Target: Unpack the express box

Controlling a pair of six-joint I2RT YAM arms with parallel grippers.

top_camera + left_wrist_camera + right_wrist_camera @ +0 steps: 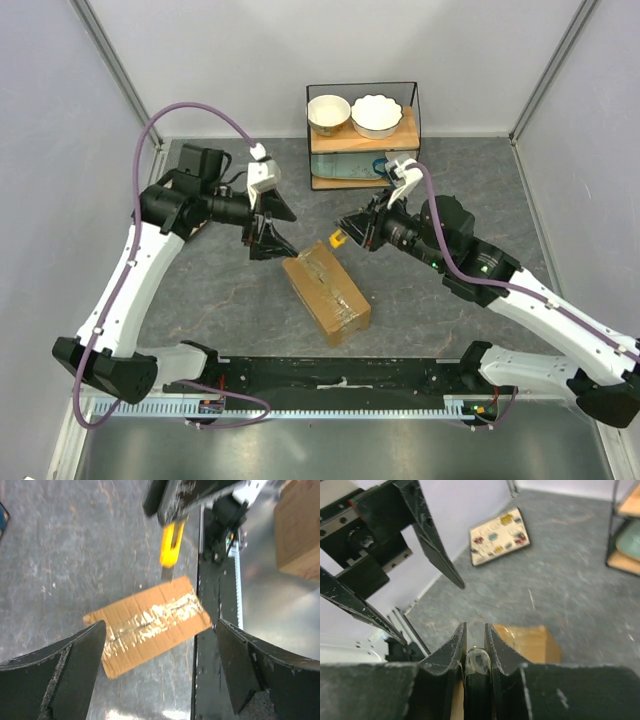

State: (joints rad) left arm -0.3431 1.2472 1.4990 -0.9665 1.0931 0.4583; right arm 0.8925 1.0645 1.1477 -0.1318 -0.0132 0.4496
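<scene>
Express box: lies flat on the grey counter between the two arms, set diagonally, flaps closed. Glossy clear tape runs along its top seam. No side face can be read from any view.

Left end effector: jaws spread wide, holding nothing, poised just beside the box's far-left end. The wrist view looks down through the gap onto the taped top. There is no contact with the carton.

Right end effector: jaws nearly together, clamped on a yellow utility knife. The blade points at the box's far end. Whether the tip touches the cardboard cannot be told. In the right wrist view the knife is almost wholly hidden between the fingers, and the box is partly cut off behind them.

Background: a wire rack at the rear carries two bowls on its upper shelf, with the lower contents obscured. A flat card with small coloured marks lies well apart, its detail too blurred to identify.
</scene>
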